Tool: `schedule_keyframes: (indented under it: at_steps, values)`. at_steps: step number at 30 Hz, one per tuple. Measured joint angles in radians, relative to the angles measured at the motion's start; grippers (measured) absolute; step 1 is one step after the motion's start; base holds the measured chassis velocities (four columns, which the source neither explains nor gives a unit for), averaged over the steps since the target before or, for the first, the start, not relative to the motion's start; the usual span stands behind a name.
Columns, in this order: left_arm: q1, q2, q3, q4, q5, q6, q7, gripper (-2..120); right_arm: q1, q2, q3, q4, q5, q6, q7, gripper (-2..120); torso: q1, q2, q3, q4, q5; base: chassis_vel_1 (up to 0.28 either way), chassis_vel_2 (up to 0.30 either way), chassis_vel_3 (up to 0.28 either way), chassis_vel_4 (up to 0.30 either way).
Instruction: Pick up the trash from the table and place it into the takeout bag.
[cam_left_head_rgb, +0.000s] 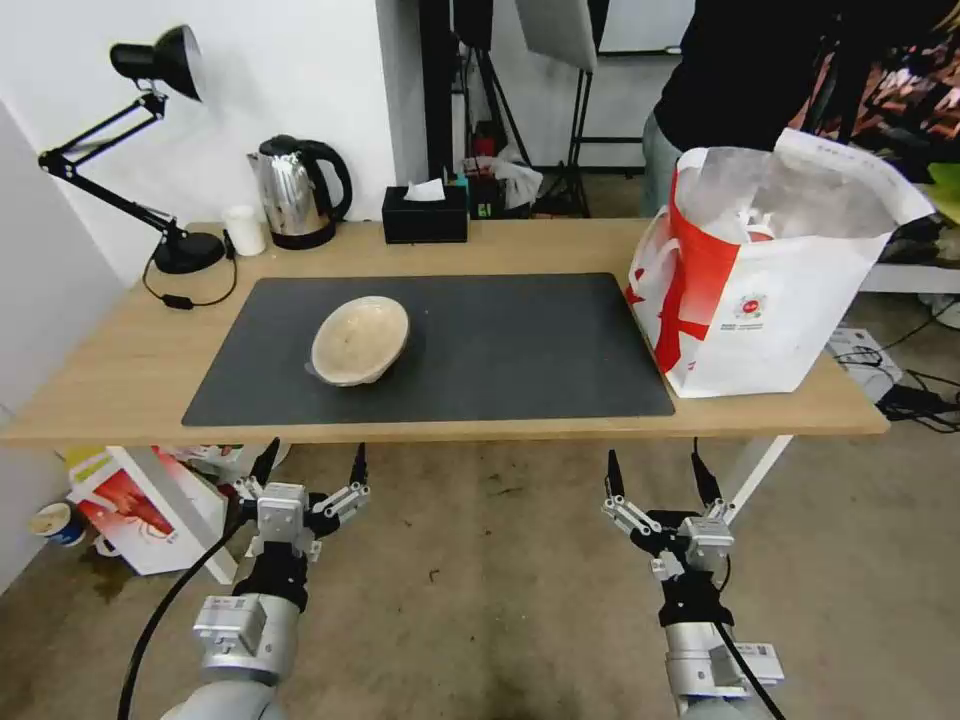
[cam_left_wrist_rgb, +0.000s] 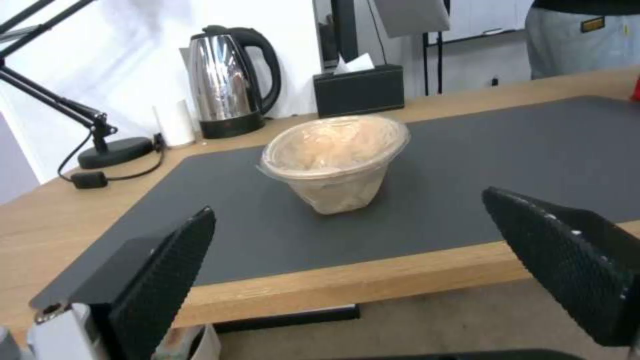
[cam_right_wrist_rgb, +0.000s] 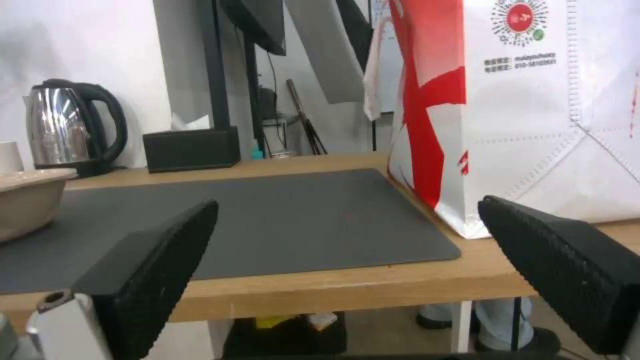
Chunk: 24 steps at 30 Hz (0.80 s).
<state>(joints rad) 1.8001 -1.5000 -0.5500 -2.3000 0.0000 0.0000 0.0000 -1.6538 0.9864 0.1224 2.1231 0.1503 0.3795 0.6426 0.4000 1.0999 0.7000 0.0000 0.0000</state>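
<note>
Stood upright at the right end of the table (cam_left_head_rgb: 120, 370), the takeout bag (cam_left_head_rgb: 770, 330), white with a broad red band, mouth wide open, base touching the mat's right edge. Carried a small round red logo (cam_right_wrist_rgb: 519, 16) with two lines of tiny print beneath, the lower perhaps a phone number, too small to read for sure. Rested on the left half of the dark grey mat (cam_left_head_rgb: 520, 345), the shallow beige bowl (cam_left_head_rgb: 360, 340), upright with its mouth facing up and a clear film across the opening, well apart from the bag. Hung low in front of the table's near edge, the left gripper (cam_left_head_rgb: 309, 470), fingers spread wide and holding nothing, roughly in line with the bowl. Hovered at the same height, the right gripper (cam_left_head_rgb: 656, 474), likewise spread wide and empty, below the bag's near corner. Lined up along the back of the light-wood top: black desk lamp (cam_left_head_rgb: 160, 150), small white cup (cam_left_head_rgb: 244, 231), steel kettle (cam_left_head_rgb: 297, 190), black tissue box (cam_left_head_rgb: 425, 213). Showed bare concrete floor below, a red-and-white printed box (cam_left_head_rgb: 140, 505) under the table's left end, white wall and light stands behind.
</note>
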Motion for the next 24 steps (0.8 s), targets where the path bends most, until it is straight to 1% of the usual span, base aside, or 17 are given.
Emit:
schedule_keyframes:
  at_steps: [24]
  values:
    - [0.0,0.0,0.0,0.0,0.0,0.0,0.0,100,0.0,0.0,0.0,0.0,0.0,0.0,0.0,100,0.0,0.0,0.0,0.0,0.0,0.0,0.0,0.0,0.0]
